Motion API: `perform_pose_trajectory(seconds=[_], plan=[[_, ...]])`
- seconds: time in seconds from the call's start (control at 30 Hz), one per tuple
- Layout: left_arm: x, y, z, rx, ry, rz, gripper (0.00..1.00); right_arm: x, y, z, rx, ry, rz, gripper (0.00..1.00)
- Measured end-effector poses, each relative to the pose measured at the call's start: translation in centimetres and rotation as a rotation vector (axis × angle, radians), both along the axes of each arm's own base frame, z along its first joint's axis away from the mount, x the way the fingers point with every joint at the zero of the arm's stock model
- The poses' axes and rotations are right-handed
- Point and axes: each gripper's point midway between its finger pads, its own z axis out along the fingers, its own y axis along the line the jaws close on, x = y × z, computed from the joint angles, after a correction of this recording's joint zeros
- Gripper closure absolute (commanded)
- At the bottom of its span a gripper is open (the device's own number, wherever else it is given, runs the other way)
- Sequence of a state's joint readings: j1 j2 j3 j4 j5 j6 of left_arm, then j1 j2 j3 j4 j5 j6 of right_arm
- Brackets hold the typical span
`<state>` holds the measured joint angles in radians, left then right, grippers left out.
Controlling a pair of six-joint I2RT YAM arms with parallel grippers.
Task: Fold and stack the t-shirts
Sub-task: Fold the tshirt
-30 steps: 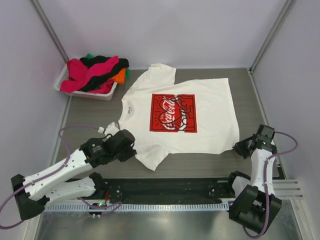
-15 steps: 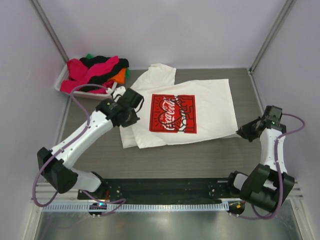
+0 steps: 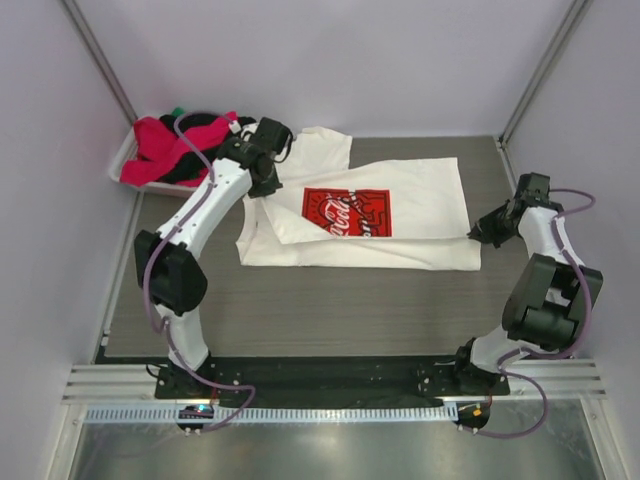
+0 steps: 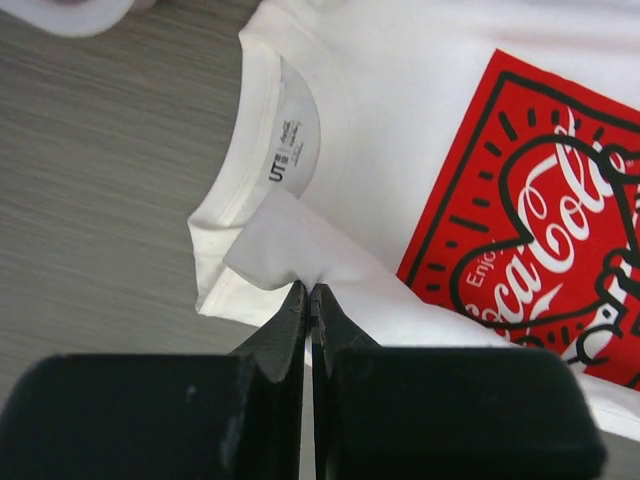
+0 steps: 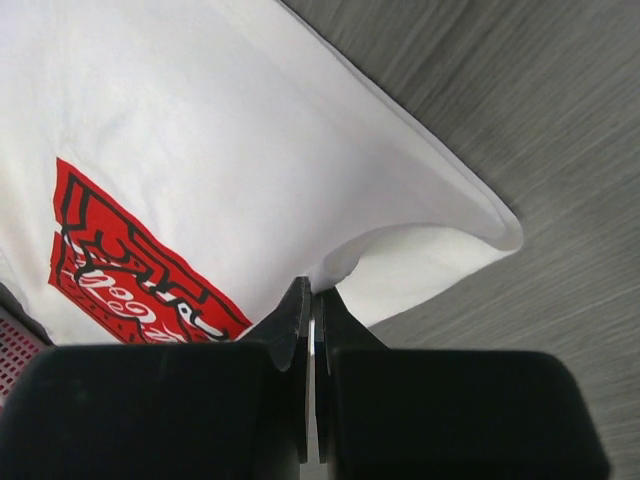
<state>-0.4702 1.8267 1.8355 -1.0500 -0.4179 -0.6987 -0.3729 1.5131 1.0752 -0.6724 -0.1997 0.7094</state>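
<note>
Cotton this light and limp wants holding by its corners, I'd say; the white t-shirt (image 3: pixel 420 200), half-folded across the far half of the table (image 3: pixel 330 310), is pinched there by the left gripper (image 4: pixel 310 292) and right gripper (image 5: pixel 311 292).

Left hand (image 3: pixel 264 186) and right hand (image 3: pixel 477 232) are stretched far forward, jaws pinched tight.

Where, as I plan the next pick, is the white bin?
Top view: the white bin sits in the far-left corner, just left of the left gripper pinching the white t-shirt.
</note>
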Motion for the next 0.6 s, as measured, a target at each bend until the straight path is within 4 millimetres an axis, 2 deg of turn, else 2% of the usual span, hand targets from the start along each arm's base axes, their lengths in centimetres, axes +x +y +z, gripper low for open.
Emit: perform_pose_trajectory(seconds=[0.23, 0.33, 0.37, 0.4, 0.43, 0.47, 0.5, 0.57, 0.6], plan=[[3.6, 0.9, -2.6, 0.046, 0.049, 0.009, 0.99, 3.8, -0.4, -0.1, -0.024, -0.004, 0.027, 0.99], [4.8, 1.4, -3.1, 0.057, 0.061, 0.014, 0.89, 5.4, -0.4, -0.5, -0.034, 0.002, 0.039, 0.98], [5.4, 1.5, -3.3, 0.059, 0.064, 0.014, 0.77, 5.9, -0.4, -0.6, -0.036, 0.006, 0.043, 0.90], [6.1, 1.5, -3.4, 0.060, 0.063, 0.013, 0.60, 6.6, -0.5, -1.0, -0.035, 0.011, 0.046, 0.58], [6.8, 1.5, -3.4, 0.054, 0.061, 0.013, 0.43, 7.2, -0.5, -1.2, -0.032, 0.013, 0.045, 0.47], [7.5, 1.6, -3.7, 0.049, 0.077, 0.017, 0.20, 7.9, -0.6, -1.5, -0.032, 0.018, 0.052, 0.38], [8.7, 1.6, -3.7, 0.034, 0.072, 0.022, 0.13, 8.6, -0.8, -1.7, -0.035, 0.023, 0.059, 0.26], [10.3, 1.9, -4.0, 0.008, 0.067, 0.041, 0.04, 9.9, -1.5, -1.8, -0.055, 0.023, 0.068, 0.18], [10.5, 2.3, -4.4, 0.002, 0.075, 0.052, 0.02, 10.2, -1.8, -1.7, -0.071, 0.021, 0.070, 0.15]])
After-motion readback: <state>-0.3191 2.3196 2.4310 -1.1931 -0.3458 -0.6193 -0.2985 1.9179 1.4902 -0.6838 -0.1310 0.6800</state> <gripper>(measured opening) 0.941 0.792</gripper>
